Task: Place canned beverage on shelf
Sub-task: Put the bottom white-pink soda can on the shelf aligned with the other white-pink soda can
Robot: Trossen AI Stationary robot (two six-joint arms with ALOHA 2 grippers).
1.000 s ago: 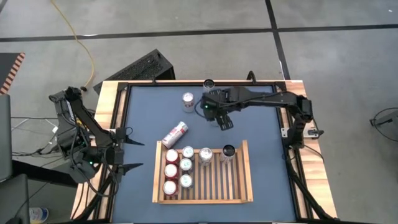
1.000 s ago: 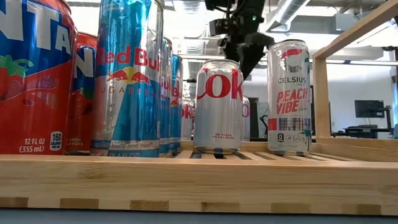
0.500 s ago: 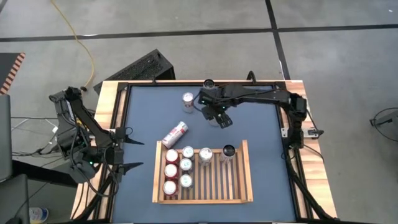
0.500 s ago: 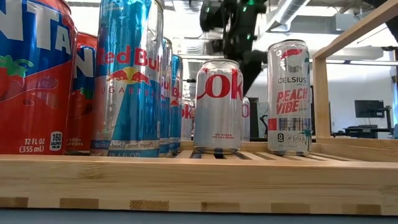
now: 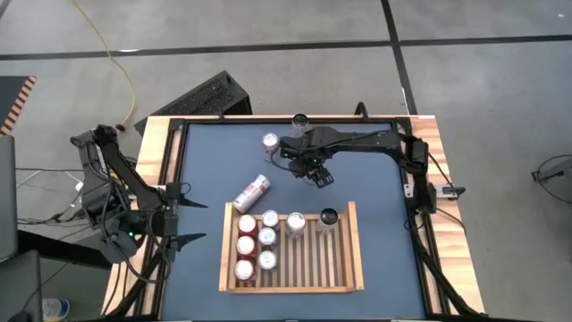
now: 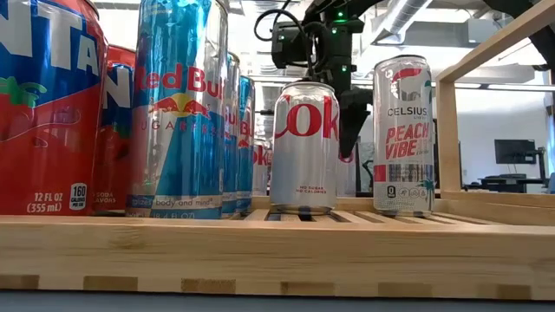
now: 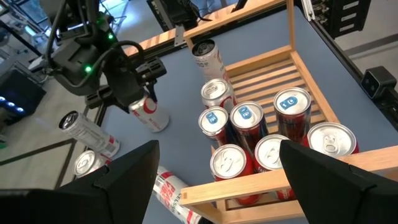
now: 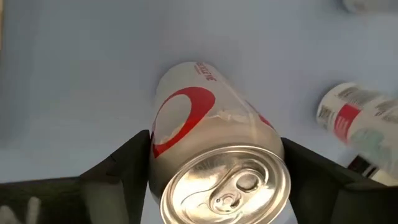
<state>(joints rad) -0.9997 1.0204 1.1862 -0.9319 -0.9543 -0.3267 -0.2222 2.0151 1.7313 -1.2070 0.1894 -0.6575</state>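
I am the right arm, and my right gripper [image 5: 315,172] is reached out over the upper middle of the high view, above the shelf's top edge, set down around a silver-and-red soda can [image 8: 217,143] on the blue tabletop [image 5: 375,179]. My wrist looks down on its pull-tab top, with one jaw on each side of the can; they sit very near its walls, but I cannot tell whether they are clamped on it or only bracketing it. I come from above because the can's round sides are the only faces I can pinch. The shelf [image 5: 295,288], the slatted light-wood tray in the lower middle of the high view, holds the red Fanta cans and the Red Bull packed in its left part, with a Diet Coke [image 6: 305,147] and a Celsius [image 6: 403,134] farther right along the top row, so the bare slats to the right look like the place for mine. One can lies on its side [image 5: 252,192] just upper left of the shelf, and two more stand near the table's top edge [image 5: 270,141] [image 5: 300,119]. The left gripper [image 5: 186,215] waits at the table's left edge, jaws wide apart and holding nothing, clear of my path
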